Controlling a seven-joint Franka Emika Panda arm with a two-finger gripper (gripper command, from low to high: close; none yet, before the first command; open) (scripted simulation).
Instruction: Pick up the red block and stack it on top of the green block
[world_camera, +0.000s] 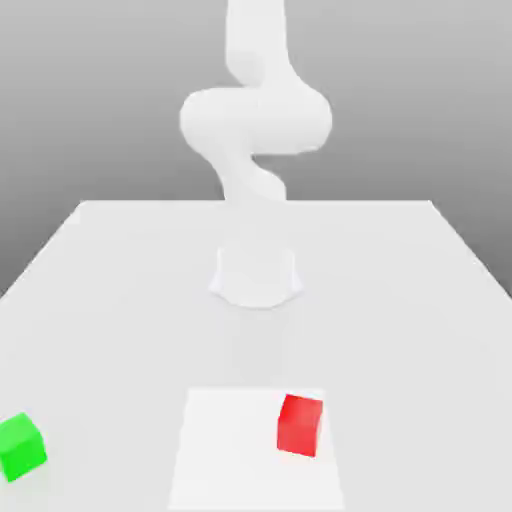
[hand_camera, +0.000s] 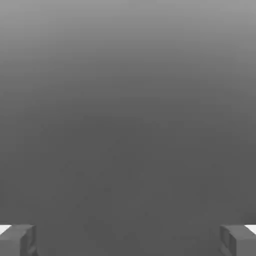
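Note:
The red block rests on the white table near the front, a little toward the exterior view's right. The green block sits far off at the front on the exterior view's left, well apart from the red one. The white arm rises from its base and leaves the exterior view at the top. In the hand view my gripper is open. Its grey fingertips stand wide apart with nothing between them, against a plain grey background.
The arm's round base stands at the middle of the table. A slightly brighter square patch marks the table surface under the red block. The table's side edges slant outward toward the front.

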